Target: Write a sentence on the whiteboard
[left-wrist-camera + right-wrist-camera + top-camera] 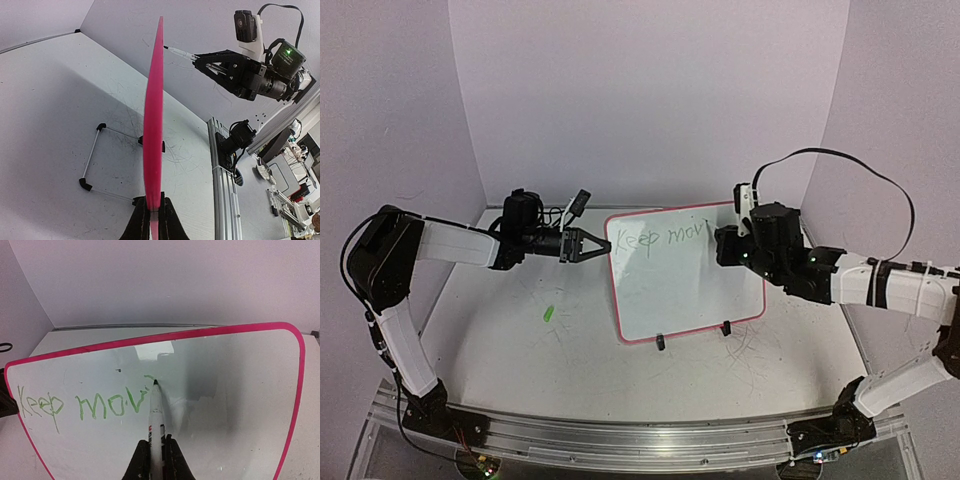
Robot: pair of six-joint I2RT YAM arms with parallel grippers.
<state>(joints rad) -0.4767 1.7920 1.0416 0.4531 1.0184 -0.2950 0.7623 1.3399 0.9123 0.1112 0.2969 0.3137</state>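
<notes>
At the middle of the scuffed white table [520, 340], the small glossy whiteboard [690, 290], pink-framed with rounded corners, leans on two black feet [661, 343]. Your left gripper [152, 220] pinches its left frame edge. Your right gripper [156, 455] clamps a slim white marker [156, 410], tip at the unfinished green sentence [100, 407]. Expect the board to be light, stiff and slick, so grip the frame and press gently.

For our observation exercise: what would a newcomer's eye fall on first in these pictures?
The pink-framed whiteboard stands on the table, green writing reading "Keep mov" across its top. The right jaws hold a marker tip against it, while the left jaws clamp its left edge.
</notes>
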